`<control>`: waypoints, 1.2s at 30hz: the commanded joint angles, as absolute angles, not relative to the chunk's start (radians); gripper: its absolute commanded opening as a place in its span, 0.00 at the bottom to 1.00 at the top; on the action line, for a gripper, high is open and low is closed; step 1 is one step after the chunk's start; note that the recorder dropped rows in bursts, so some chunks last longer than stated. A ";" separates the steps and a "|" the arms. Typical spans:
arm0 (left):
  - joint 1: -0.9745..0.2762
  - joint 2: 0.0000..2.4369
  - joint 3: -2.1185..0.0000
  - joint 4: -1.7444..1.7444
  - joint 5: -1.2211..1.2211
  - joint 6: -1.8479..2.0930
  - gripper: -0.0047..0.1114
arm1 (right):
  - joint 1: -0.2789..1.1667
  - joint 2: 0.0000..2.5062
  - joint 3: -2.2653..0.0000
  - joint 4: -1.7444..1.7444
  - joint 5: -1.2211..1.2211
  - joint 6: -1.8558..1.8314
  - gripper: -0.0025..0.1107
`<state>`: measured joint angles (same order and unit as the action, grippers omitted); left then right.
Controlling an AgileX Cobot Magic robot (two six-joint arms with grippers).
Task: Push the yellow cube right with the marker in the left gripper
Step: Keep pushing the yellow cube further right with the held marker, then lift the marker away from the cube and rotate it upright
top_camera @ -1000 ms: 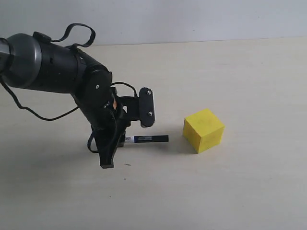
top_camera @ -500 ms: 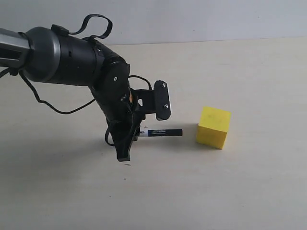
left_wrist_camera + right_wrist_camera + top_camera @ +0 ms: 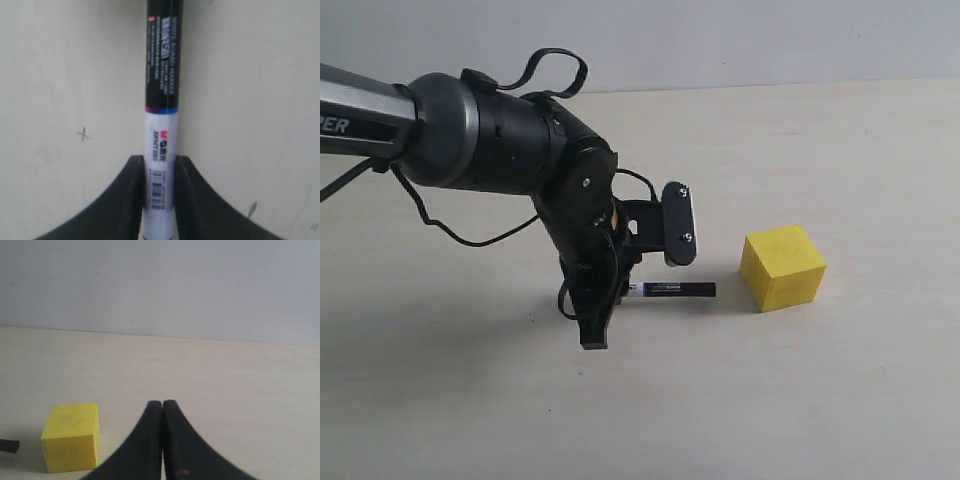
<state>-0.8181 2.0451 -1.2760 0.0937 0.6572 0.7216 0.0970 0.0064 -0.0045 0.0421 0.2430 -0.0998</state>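
In the exterior view my left gripper (image 3: 620, 292) is shut on the white end of the marker (image 3: 670, 290). The marker lies level just above the table, its black end pointing right. The yellow cube (image 3: 782, 267) sits on the table to the right of that tip, with a narrow gap between them. The left wrist view shows the fingers (image 3: 134, 172) clamped on the labelled barrel of the marker (image 3: 161, 100); the cube is out of that frame. My right gripper (image 3: 162, 404) is shut on nothing, with the yellow cube (image 3: 70, 437) and the marker tip (image 3: 7, 445) off to one side.
The pale wooden table (image 3: 840, 400) runs back to a grey wall (image 3: 770, 40). Loose black cables (image 3: 555, 65) loop over the left arm. The right arm does not show in the exterior view.
The left arm has moved right with the marker in its grip. The yellow cube has slid right and turned slightly.
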 commanded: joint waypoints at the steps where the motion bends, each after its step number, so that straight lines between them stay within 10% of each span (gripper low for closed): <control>1: -0.798 2.047 -1.281 0.095 0.623 0.693 0.04 | 0.093 0.000 0.000 0.045 0.237 -0.101 0.02; 36: -0.799 2.059 -1.281 0.068 0.517 0.675 0.04 | 0.093 0.000 0.000 0.045 0.237 -0.101 0.02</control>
<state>-0.8028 2.0599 -1.2760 0.0698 0.5009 0.6875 0.0970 0.0064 -0.0045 0.0421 0.2430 -0.0998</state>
